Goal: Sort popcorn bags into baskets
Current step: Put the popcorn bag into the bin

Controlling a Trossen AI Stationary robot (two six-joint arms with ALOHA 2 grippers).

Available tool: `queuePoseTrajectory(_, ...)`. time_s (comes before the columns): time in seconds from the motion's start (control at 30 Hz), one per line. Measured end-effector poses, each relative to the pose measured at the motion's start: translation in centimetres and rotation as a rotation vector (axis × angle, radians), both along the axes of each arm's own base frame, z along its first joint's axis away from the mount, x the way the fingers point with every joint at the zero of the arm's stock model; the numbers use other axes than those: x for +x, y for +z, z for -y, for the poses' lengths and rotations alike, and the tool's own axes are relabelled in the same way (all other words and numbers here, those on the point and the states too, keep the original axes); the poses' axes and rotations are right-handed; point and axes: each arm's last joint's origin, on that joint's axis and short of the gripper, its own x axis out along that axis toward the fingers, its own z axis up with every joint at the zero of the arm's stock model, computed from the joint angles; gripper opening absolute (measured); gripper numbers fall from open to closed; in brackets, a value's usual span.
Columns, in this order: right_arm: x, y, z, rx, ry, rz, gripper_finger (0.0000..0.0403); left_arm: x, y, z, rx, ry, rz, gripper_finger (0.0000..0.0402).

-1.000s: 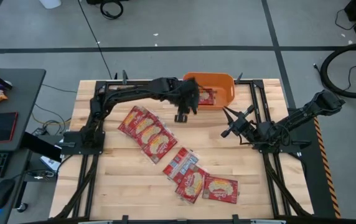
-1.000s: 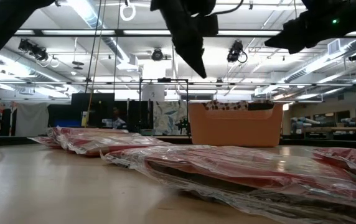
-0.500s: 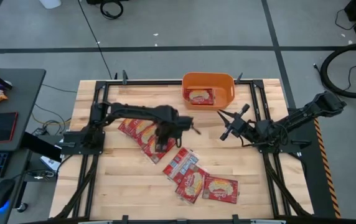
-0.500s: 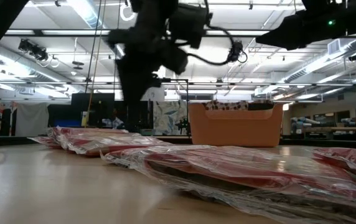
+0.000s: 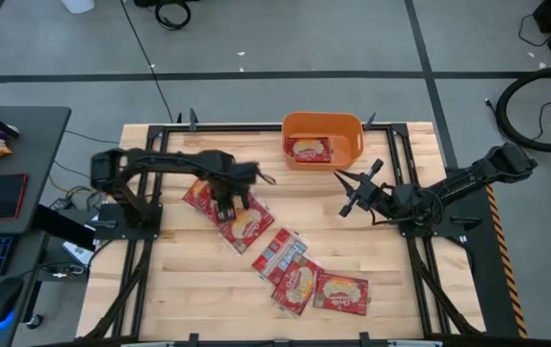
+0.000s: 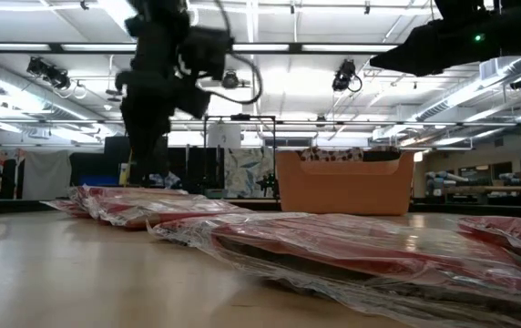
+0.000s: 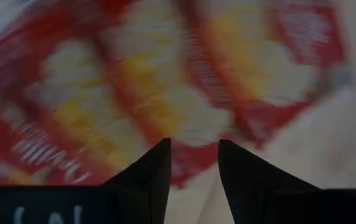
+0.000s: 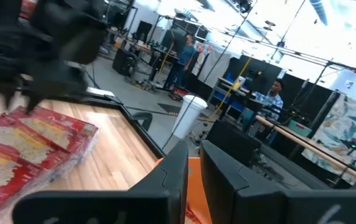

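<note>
left gripper: fingers slightly spread, over upper popcorn bags, row's long axis 10-to-4 o'clock
right gripper: fingers nearly closed
basket: one packet inside

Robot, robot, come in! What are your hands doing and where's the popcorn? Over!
Left gripper open, empty, low over the popcorn bags. Right gripper nearly closed, waiting near the orange basket. One bag in basket. Nothing blocking.

One packet in tub
</note>
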Motion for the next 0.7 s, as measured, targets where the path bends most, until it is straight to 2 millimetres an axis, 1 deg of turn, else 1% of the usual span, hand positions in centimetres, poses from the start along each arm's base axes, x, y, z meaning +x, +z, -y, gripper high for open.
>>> queuePoseTrajectory(0.17,0.1,0.0,0.1,0.005,0.021,0.007,0.0048,-2.5,-1.0,-2.8,0.028,0.176,0.019,0.0137)
queuePoseTrajectory(0.37,0.1,0.0,0.2,0.005,0.018,0.007,0.0048,-4.0,-1.9,-5.5,0.003,0.304,0.018,0.0137)
queuePoseTrajectory(0.53,0.1,0.0,0.2,0.01,0.031,0.01,0.0048,-5.1,-2.6,-7.1,-0.051,0.376,0.043,0.0137)
queuePoseTrajectory(0.7,0.1,0.0,0.1,0.009,0.046,0.01,0.0048,-5.9,-3.9,-7.5,-0.155,0.422,0.083,0.0137)
